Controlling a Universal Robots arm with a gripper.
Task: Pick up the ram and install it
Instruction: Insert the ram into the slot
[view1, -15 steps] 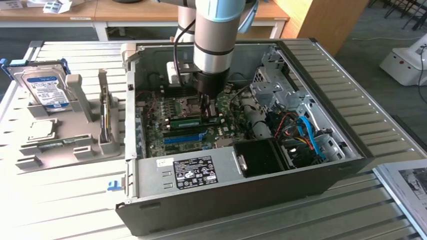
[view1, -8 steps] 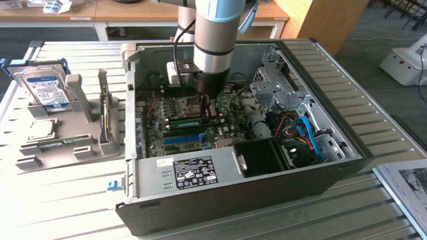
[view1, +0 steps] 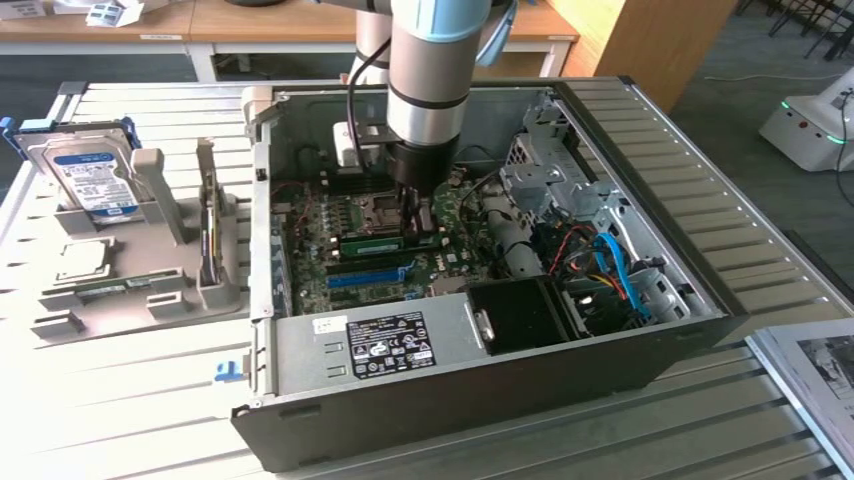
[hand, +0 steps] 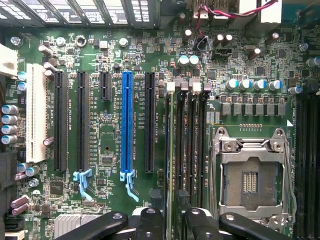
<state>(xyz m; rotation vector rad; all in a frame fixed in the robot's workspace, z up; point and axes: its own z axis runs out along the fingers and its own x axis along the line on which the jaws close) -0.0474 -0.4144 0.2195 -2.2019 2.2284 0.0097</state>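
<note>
A: What's the biggest thing there?

B: A pale slatted desk (view1: 134, 420). On it is a black computer case (view1: 561, 390), lying on its side with the cover off. A silver-and-blue arm (view1: 434, 70) reaches down from above into the open case.

A: Anything beside the case?

B: Toward the exterior view's left there's a grey holder (view1: 127, 310). A silver hard drive (view1: 91, 172) stands upright in it (blue-white label facing the camera).

A: And inside?

B: A green motherboard (hand: 107, 145) covers the case floor. The wrist view shows a long blue slot (hand: 127, 120) among black ones. There's also a square metal CPU socket (hand: 249, 175) with its contacts showing.

A: Where's the ram?

B: The ram (view1: 371, 243) stands on edge in a memory slot on the motherboard. It sits between the CPU socket and the blue slot, parallel to the blue slot.

A: And the pincer?

B: The pincer (hand: 173, 216) hangs low over the memory slots, at the ram's end toward the exterior view's right. Its black fingers (hand: 150, 222) are slightly apart, with board showing in the gap between them, and they clasp nothing. I cannot tell whether a finger brushes the stick.
</note>
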